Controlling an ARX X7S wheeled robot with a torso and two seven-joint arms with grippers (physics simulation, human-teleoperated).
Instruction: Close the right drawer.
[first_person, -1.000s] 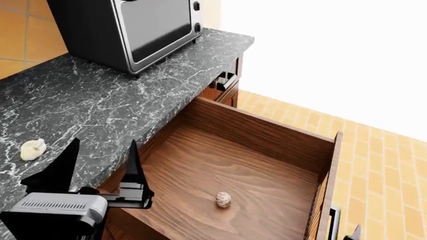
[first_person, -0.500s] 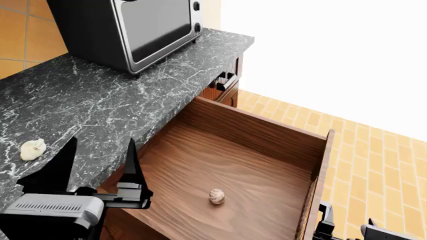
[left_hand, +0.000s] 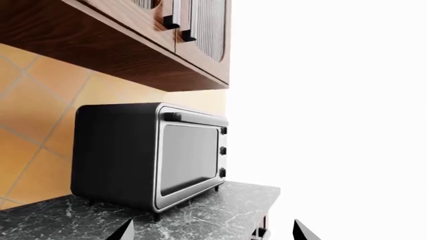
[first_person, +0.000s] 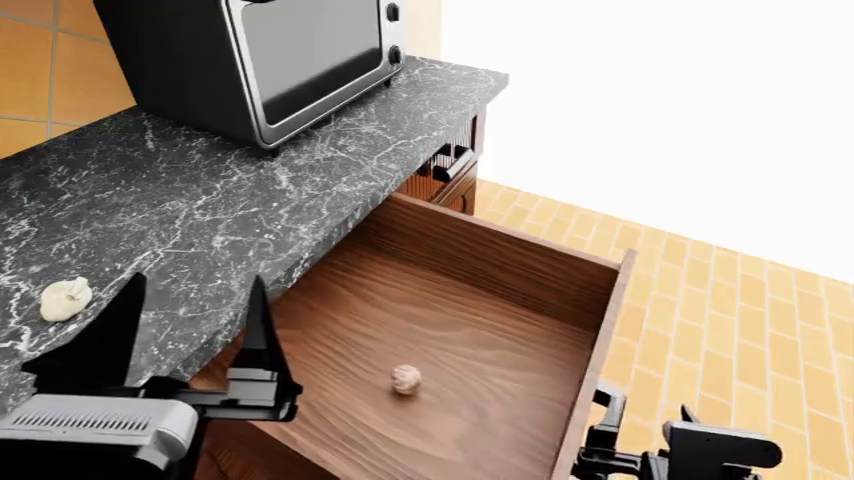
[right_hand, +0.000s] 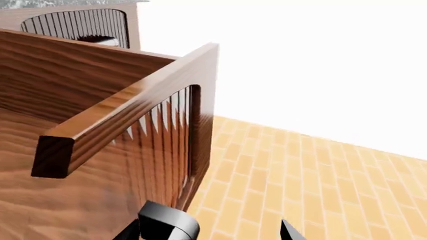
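The right drawer (first_person: 467, 330), a deep box of reddish-brown grained wood, stands pulled out below the front edge of the black white-veined marble bench (first_person: 174, 190), near its right corner. A small pale round lump (first_person: 406, 379) lies on the drawer floor. The right gripper (first_person: 641, 440) sits just beside the drawer's ribbed front panel (right_hand: 160, 145), fingers spread. The left gripper (first_person: 187, 335) hovers over the front edge, black prongs apart. The left wrist view shows the black toaster oven (left_hand: 150, 155) under wooden wall cabinets (left_hand: 133, 40).
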